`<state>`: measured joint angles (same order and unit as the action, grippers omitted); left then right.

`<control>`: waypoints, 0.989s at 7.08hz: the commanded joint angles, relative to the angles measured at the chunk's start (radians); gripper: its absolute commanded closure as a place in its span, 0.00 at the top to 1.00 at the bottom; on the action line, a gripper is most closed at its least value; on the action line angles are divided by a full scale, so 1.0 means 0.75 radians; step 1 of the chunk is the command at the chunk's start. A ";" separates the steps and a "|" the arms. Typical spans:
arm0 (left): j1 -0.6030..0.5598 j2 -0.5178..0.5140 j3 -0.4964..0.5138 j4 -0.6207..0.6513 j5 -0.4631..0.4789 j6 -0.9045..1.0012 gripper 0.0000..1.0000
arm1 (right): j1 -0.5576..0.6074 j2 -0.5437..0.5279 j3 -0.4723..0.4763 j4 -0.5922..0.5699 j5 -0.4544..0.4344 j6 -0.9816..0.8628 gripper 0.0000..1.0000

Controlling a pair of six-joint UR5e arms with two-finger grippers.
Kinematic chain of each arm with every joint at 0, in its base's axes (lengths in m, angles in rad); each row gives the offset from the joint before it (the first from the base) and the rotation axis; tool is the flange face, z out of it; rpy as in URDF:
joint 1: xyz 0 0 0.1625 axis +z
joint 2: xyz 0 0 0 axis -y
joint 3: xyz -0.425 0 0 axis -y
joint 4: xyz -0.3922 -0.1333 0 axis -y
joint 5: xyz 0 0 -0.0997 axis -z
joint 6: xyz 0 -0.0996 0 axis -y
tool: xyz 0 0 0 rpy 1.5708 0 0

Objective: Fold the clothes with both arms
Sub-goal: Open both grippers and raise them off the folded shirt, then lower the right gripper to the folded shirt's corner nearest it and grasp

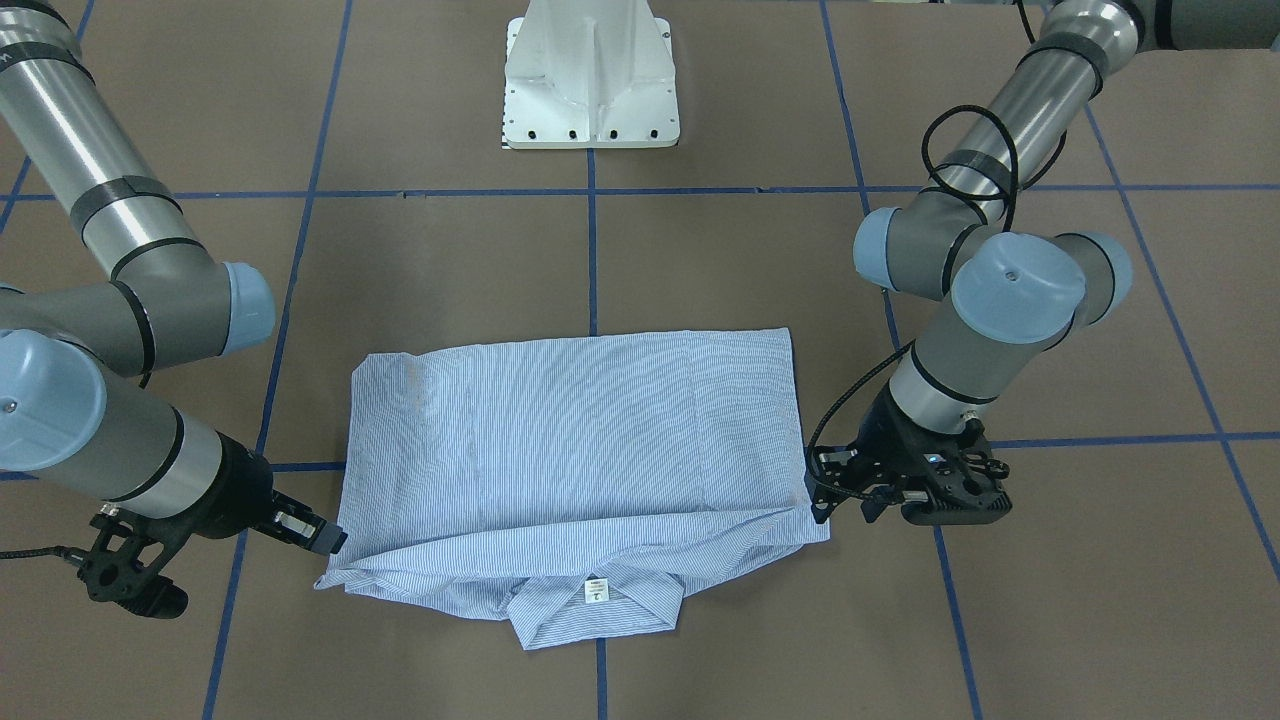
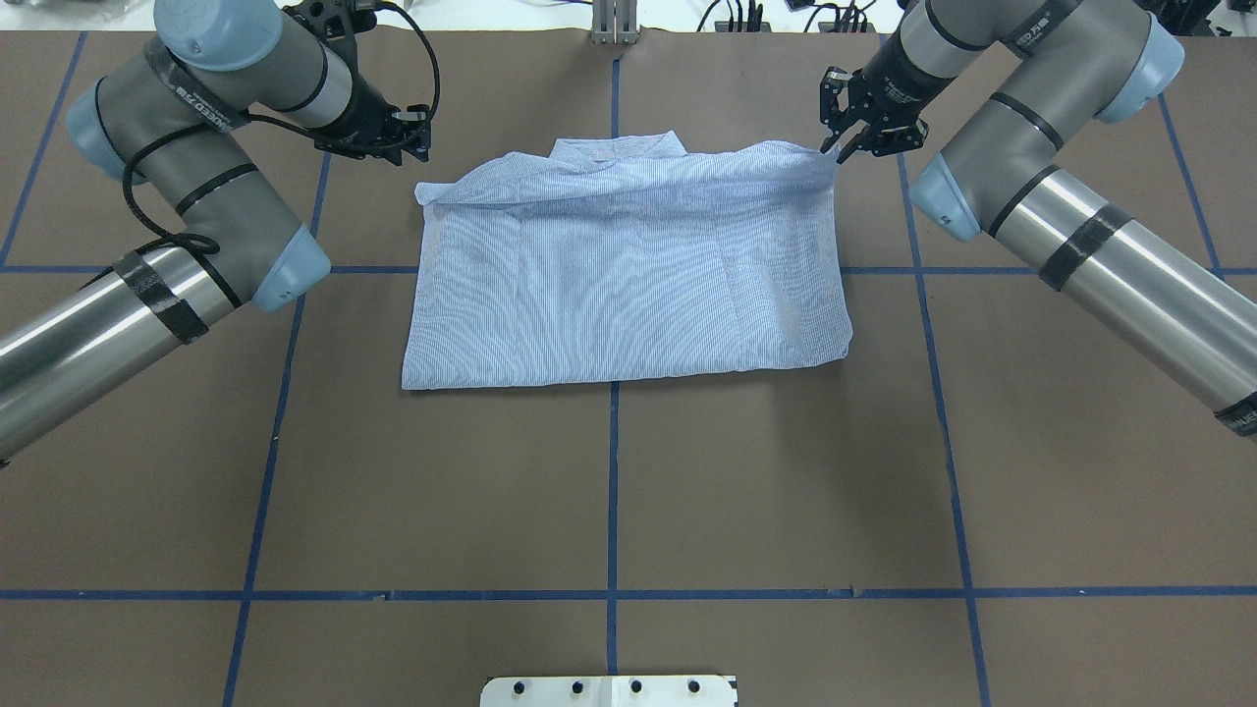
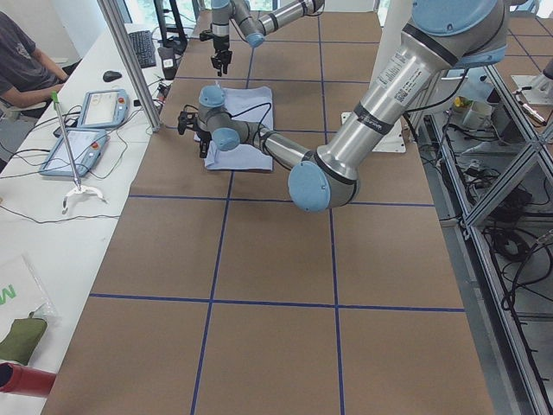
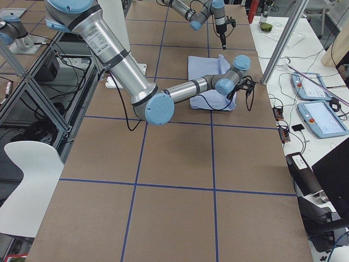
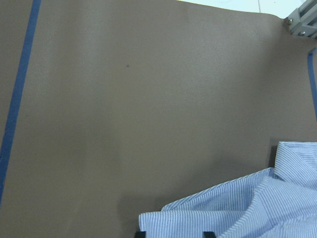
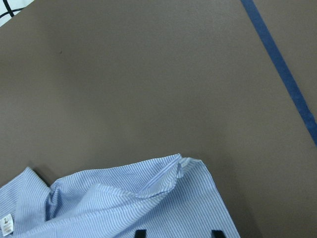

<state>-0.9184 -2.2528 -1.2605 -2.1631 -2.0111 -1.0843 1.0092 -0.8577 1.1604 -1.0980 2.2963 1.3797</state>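
Blue-and-white striped shirt [image 2: 628,285], soft folded rectangle on matte brown table [image 2: 628,491].

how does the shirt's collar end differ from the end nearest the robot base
The collar end is rumpled with loose layers; the base end is a straight, flat edge. The collar with its white label juts past the collar end; nothing sticks out at the base end. The left gripper and right gripper sit at the collar end's corners; none at the base end. Both are blue-white striped.
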 commanded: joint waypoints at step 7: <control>-0.035 0.077 -0.185 0.033 -0.004 -0.006 0.99 | -0.247 -0.454 0.474 0.038 -0.112 -0.011 1.00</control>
<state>-0.9456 -2.1956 -1.3911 -2.1423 -2.0142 -1.0880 0.8401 -1.1520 1.4935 -1.0680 2.2161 1.3804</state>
